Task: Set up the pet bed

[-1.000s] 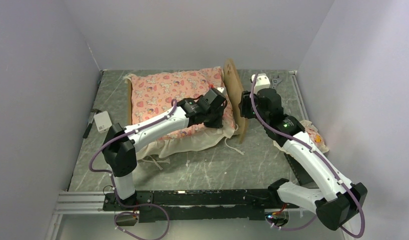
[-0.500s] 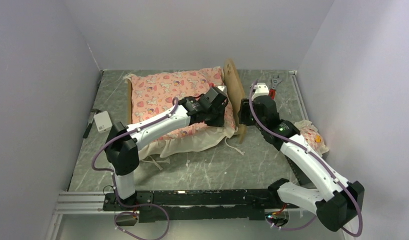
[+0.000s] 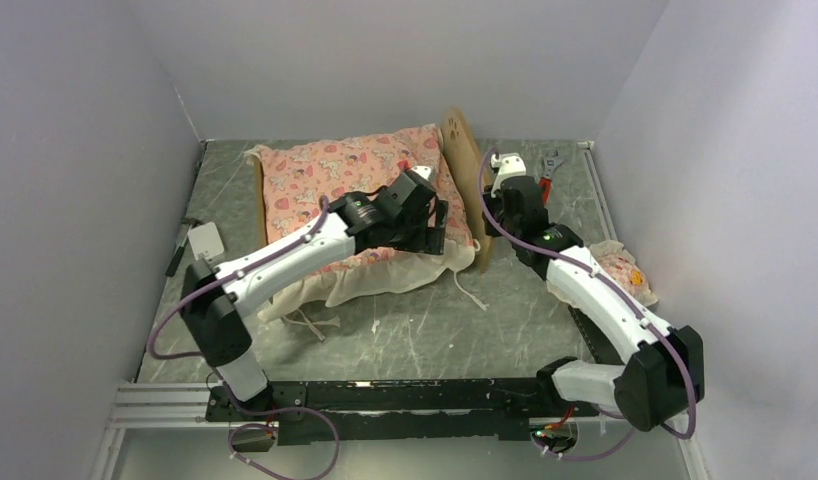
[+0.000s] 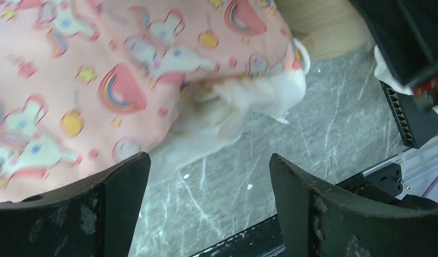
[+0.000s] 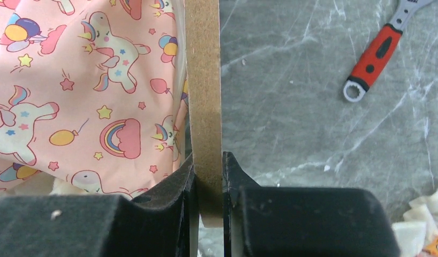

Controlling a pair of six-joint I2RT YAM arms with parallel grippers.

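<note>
Pinching the pet bed (image 3: 463,165) by the thin edge of its headboard (image 5: 203,80), the right gripper (image 5: 206,176) has its two fingers clamped flat against either face of the board. We read this as a bracing hold: the frame is light, and it would likely slide across the table (image 3: 415,330) if the bedding were tugged without an anchor.

The bed sits in the upper middle of the overhead frame. Its headboard stands upright on the right and its low footboard (image 3: 258,195) shows at the left. The pink unicorn-print mattress (image 3: 335,175) lies across the bed, with its cream ruffle spilling over the near side onto the table.

The left gripper (image 4: 206,209) hangs over the mattress's near right corner with its fingers wide apart and nothing between them. The wrist view shows the bunched ruffle (image 4: 243,101) just past the fingertips, so we judge that this corner is the part not yet tucked in.

The left arm reaches diagonally from lower left, with its forearm low over the bedding. The right arm stretches up from lower right, and its wrist is turned so that the fingers straddle the board.

A red-handled wrench (image 5: 375,56) lies beyond the headboard. The small frilled pillow (image 3: 625,275) waits at the right edge, well apart from the bed.
</note>
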